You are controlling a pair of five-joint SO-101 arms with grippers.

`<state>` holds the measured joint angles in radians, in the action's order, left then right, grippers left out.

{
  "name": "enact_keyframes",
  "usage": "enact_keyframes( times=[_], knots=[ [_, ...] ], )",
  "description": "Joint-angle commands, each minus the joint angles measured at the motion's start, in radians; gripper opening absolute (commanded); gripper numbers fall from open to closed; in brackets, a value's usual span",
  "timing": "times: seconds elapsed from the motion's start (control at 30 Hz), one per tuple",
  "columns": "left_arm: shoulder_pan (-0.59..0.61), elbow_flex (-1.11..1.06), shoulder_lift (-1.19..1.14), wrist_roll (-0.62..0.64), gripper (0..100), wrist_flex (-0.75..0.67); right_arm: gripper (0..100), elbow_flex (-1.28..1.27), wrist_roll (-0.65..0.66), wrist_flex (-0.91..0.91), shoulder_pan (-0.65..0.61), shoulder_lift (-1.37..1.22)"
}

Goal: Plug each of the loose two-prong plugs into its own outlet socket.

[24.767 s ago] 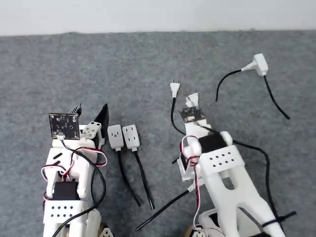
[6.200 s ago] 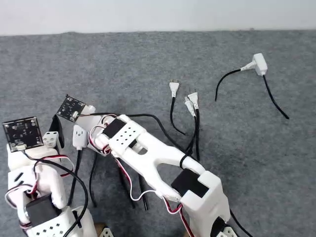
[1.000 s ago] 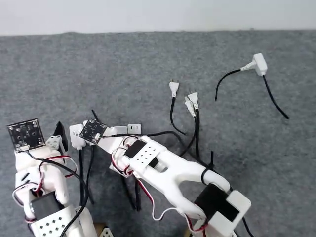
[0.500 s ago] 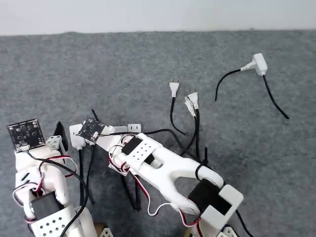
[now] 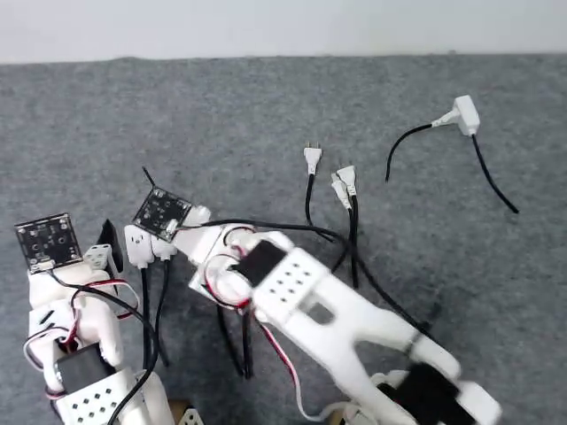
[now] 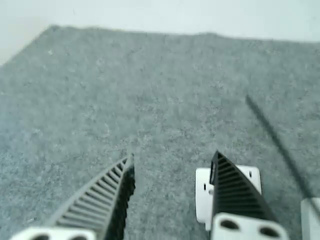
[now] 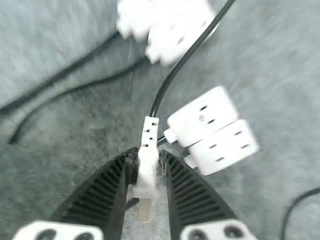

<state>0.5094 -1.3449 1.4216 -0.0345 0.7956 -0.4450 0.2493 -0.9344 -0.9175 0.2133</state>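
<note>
My right gripper (image 7: 146, 167) is shut on a small white two-prong plug (image 7: 147, 150) whose black cord runs away from the fingers. Just beyond it lie two white outlet sockets (image 7: 200, 117) (image 7: 222, 147) side by side on the grey carpet. From above, the right arm stretches across to the left and its gripper (image 5: 155, 197) hangs over the sockets (image 5: 139, 246). My left gripper (image 6: 172, 192) is open, and one socket (image 6: 204, 192) lies partly behind a finger. Three loose plugs (image 5: 312, 158) (image 5: 345, 179) lie mid-carpet and one already in a socket (image 5: 465, 115) at the far right.
Black cords trail from the sockets (image 5: 144, 305) toward the near edge and from the plugs (image 5: 353, 235) under the right arm. The left arm (image 5: 75, 319) stands at the near left corner. A pale wall (image 5: 283, 27) borders the far side.
The right arm has swung and stretched out, closing on the plug a little farther from the near edge, above the sockets. The left arm has shifted to the left.
</note>
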Motion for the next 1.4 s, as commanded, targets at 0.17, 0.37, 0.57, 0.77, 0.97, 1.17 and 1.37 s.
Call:
enact_keyframes(
  times=[0.17,0.37,0.57,0.77,0.97,1.17,1.37],
  knots=[
    [-0.118,0.016,0.012,0.052,24,-0.032,0.8,0.097,-0.009,-0.024,0.111,0.263],
    [-0.272,0.096,0.126,0.101,24,0.068,0.8,0.212,-0.048,-0.012,0.116,0.272],
    [-0.488,0.113,0.427,0.075,24,0.176,0.8,0.327,-0.064,-0.012,0.114,0.274],
    [-0.598,0.165,0.379,0.058,24,0.17,0.8,0.419,-0.064,-0.07,0.111,0.274],
    [-0.624,0.114,0.402,0.057,24,0.149,0.8,0.471,-0.072,-0.174,0.071,0.3],
    [-0.624,0.079,0.402,0.057,24,0.114,0.8,0.411,-0.064,-0.202,-0.039,0.361],
    [-0.624,0.077,0.402,0.058,24,0.123,0.8,0.367,-0.064,-0.174,-0.042,0.377]
  ],
)
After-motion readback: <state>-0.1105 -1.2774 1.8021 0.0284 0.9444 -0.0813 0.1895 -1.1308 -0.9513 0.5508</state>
